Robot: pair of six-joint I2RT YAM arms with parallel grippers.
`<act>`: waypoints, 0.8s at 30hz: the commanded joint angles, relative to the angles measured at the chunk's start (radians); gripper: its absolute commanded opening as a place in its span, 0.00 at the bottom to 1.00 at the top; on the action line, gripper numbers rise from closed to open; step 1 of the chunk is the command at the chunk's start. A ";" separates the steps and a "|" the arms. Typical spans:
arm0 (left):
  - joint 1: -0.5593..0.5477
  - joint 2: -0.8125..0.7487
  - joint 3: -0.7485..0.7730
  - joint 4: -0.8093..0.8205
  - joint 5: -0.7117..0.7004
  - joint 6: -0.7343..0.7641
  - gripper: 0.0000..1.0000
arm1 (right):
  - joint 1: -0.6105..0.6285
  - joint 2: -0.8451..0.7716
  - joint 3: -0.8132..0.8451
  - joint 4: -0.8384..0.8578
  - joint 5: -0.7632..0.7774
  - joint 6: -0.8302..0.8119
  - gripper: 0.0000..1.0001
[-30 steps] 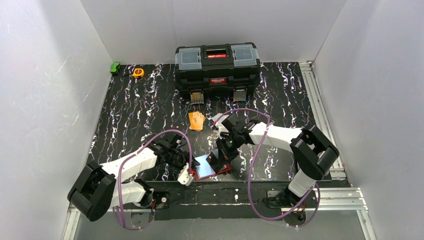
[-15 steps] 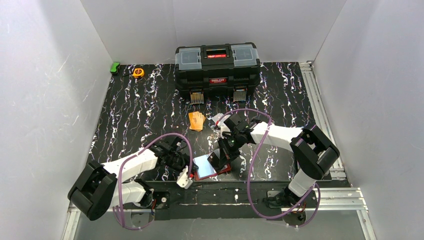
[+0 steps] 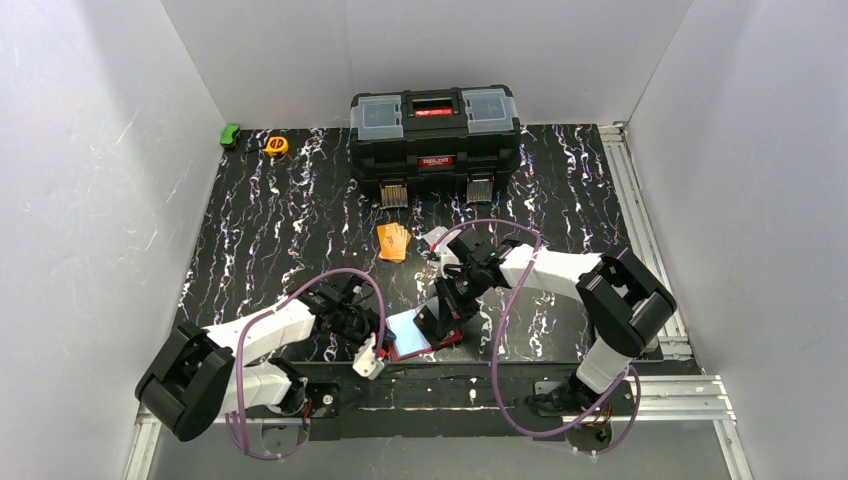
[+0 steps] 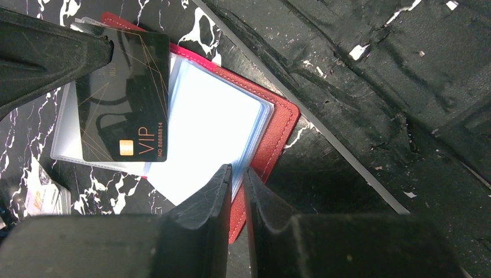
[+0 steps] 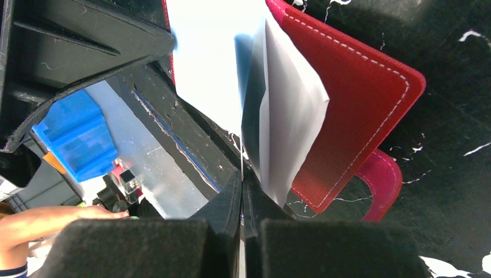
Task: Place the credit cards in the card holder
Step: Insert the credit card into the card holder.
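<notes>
Both reaching inward at the near edge, the right gripper (image 5: 242,176) pinches a black VIP card (image 4: 124,98), while the left gripper (image 4: 237,171) has narrowed onto a pocket of the card holder (image 4: 275,133).

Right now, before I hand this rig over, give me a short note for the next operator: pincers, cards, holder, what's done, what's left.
Left pincer: nearly shut, pinching the edge of a clear pocket of the holder, which lies open.
Right pincer: shut on a black card, held over the holder's pockets.
Done: holder opened, one card brought to it. No card is clearly seated in a pocket.
Left: slide in the black card, then fetch the orange cards and pale cards lying further back.
</notes>
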 commanded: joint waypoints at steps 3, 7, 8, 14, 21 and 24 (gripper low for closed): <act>-0.011 -0.005 -0.012 -0.013 0.028 0.011 0.12 | -0.009 0.012 -0.006 0.038 -0.008 0.020 0.01; -0.014 -0.005 -0.013 -0.008 0.027 0.010 0.12 | -0.028 0.025 -0.001 0.055 -0.015 0.030 0.01; -0.014 -0.004 -0.013 -0.008 0.027 0.010 0.12 | -0.029 0.034 0.009 0.055 -0.015 0.031 0.01; -0.016 -0.007 -0.011 -0.007 0.022 0.001 0.12 | -0.031 0.057 0.019 0.075 -0.011 0.043 0.01; -0.015 -0.007 -0.015 -0.005 0.024 -0.005 0.11 | -0.033 0.055 -0.012 0.099 0.027 0.070 0.01; -0.016 -0.012 -0.016 -0.005 0.027 -0.005 0.11 | -0.048 0.031 -0.046 0.111 0.029 0.075 0.01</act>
